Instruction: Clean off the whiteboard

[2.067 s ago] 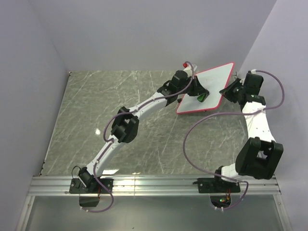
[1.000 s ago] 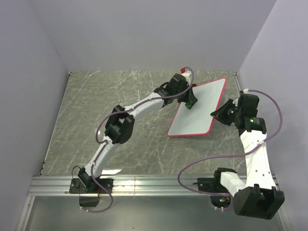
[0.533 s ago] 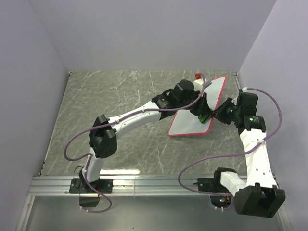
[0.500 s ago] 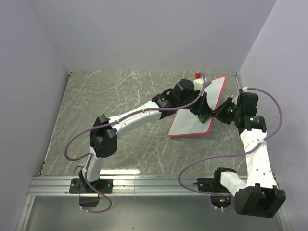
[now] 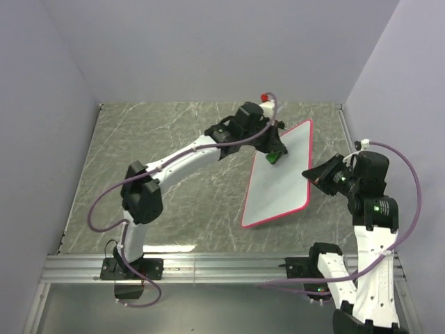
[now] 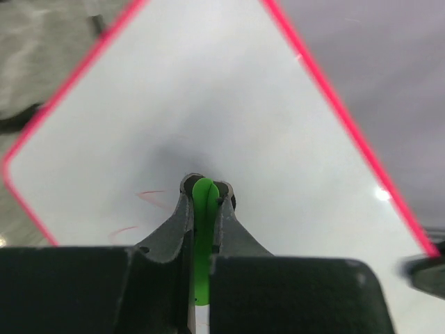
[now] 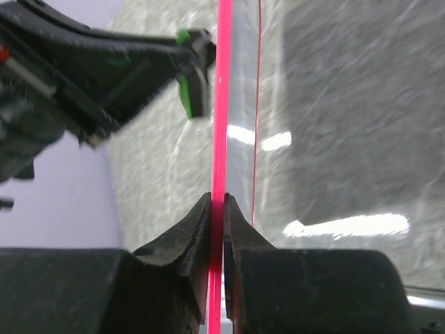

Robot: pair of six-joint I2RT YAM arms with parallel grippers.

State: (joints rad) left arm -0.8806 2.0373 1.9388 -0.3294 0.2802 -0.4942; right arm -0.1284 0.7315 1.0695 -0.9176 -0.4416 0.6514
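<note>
The whiteboard (image 5: 281, 177) is white with a red-pink rim and is held tilted above the table at the right. My right gripper (image 5: 311, 174) is shut on its right edge; in the right wrist view the rim (image 7: 222, 104) runs edge-on between the jaws of the gripper (image 7: 216, 202). My left gripper (image 5: 275, 156) is shut on a small green block (image 5: 273, 158) and presses it on the board's upper left part. In the left wrist view the green block (image 6: 204, 202) sits between the fingers against the white surface (image 6: 229, 90), with faint red scribbles (image 6: 149, 196) just to its left.
The grey marble table (image 5: 174, 174) lies under the board. A purple wall stands close on the right behind my right arm (image 5: 375, 216). My left arm (image 5: 188, 156) stretches across the table's middle. A metal rail (image 5: 222, 268) runs along the near edge.
The board has swung and tilted, its lower end now nearer the front. My right gripper came nearer with the edge. My left gripper moved the green block from the board's right side to its upper left.
</note>
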